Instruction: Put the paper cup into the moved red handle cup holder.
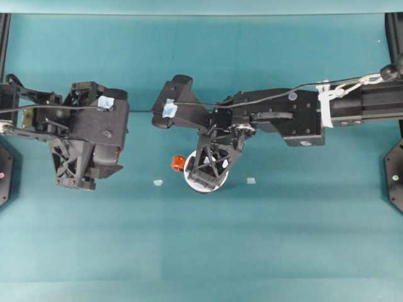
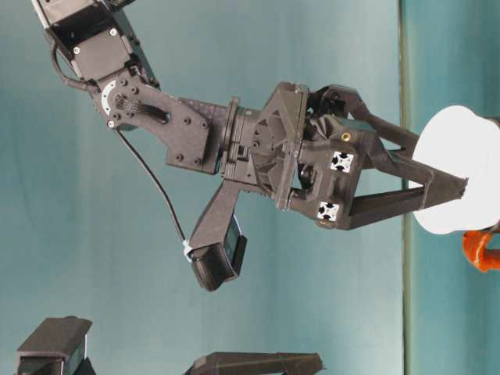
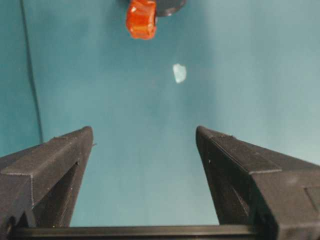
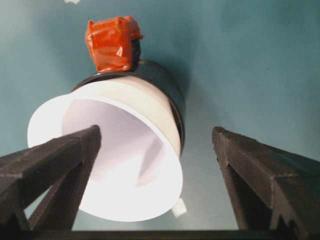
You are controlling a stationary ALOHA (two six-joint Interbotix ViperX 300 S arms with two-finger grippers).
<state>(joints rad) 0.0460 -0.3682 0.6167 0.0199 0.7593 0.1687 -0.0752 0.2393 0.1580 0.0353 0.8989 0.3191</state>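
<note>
The paper cup sat inside the red handle cup holder, near the table's middle. The right gripper stood over it. The left gripper was well apart, to the left.

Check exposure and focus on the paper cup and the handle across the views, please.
Right wrist view: the paper cup is blown out white inside, with the red handle sharp and glossy. Left wrist view: the handle is soft, slightly blurred. Table-level view: the cup is a flat overexposed white shape.
</note>
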